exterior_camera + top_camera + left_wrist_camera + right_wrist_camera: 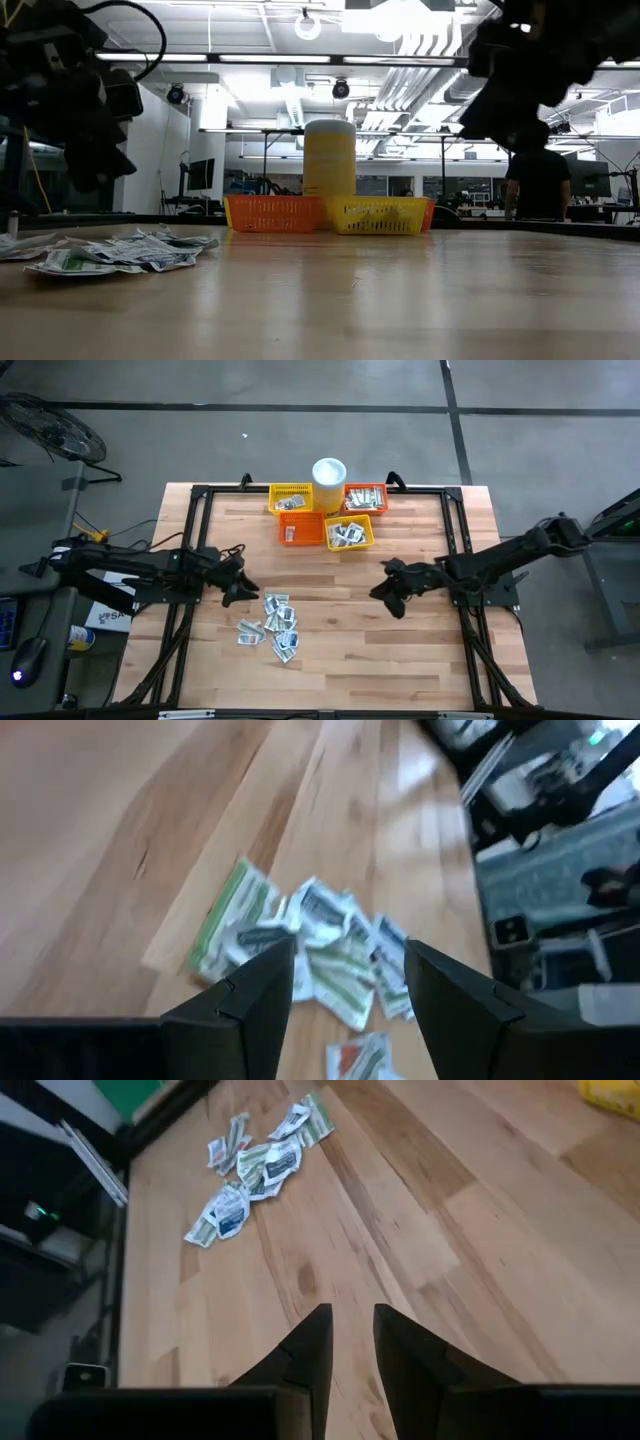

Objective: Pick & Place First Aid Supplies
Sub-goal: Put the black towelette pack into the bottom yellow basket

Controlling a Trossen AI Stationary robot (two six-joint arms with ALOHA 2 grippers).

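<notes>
The first aid supplies (275, 622) lie as a loose heap of small white and green sachets flat on the wooden table, left of centre toward the near edge. The heap also shows in the low view (110, 252), the left wrist view (310, 945) and the right wrist view (255, 1160). My left gripper (238, 582) hovers just left of and above the heap, open and slanting down at it, with nothing between its fingers (262, 988). My right gripper (385, 592) hangs over bare wood right of centre, well away from the heap, its fingers (318, 1342) a narrow gap apart and empty.
At the far middle stand several small mesh baskets, yellow (291, 498), red-orange (365, 497), orange (301, 528) and yellow (349, 532), with sachets in them. A yellow canister with a white lid (329, 472) stands behind them. Black frame rails (455, 520) run along the table's sides. A person (540, 180) stands in the room beyond.
</notes>
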